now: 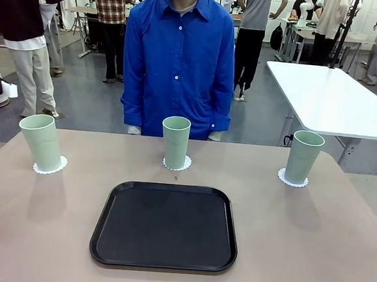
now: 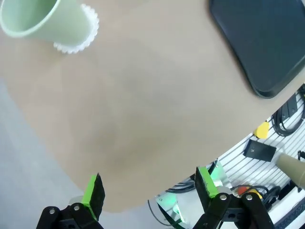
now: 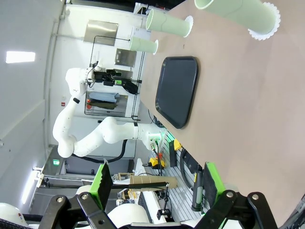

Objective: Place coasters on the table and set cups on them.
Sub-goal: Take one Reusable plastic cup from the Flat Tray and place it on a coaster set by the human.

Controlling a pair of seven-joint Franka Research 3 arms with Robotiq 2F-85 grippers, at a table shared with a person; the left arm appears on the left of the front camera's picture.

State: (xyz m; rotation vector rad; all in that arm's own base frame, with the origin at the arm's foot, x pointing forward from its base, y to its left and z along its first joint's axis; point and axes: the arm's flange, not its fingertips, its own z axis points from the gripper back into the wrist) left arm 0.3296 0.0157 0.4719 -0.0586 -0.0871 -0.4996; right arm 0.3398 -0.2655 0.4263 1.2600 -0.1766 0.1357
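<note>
Now we see three tall pale mint-green plastic tumblers standing upright along the far edge of the large tan-beige tabletop [image 1: 50, 235], each seated on its own small round white lacy paper doily. The left tumbler [image 1: 40, 142] rests on the left doily [image 1: 50, 166] near the far left corner; the middle tumbler [image 1: 175, 142] sits on the middle doily [image 1: 177, 163] at the centre of the far edge, just in front of a person in a blue button-up shirt [image 1: 179, 62]; the right tumbler [image 1: 303, 156] stands on the right doily [image 1: 292, 180] near the far right corner. The three are well apart from one another.

Between the middle tumbler and the near edge lies a black rounded-square tray [image 1: 165, 226], flat on the tabletop, with nothing on it. A small dark speck lies on the tabletop between the tray and the middle doily.

In the left wrist view we find the left gripper [image 2: 148, 191] with its green-padded fingers [image 2: 91, 192] spread wide and nothing between them, hanging over the tabletop's edge, with the left tumbler and its scalloped doily at the top of that view and a corner of the tray to one side. In the right wrist view the right gripper [image 3: 157, 183] likewise has its fingers [image 3: 102, 180] wide apart and holds nothing, clear of the tumblers. Beyond the far right corner stands a white rectangular table [image 1: 335, 100].
</note>
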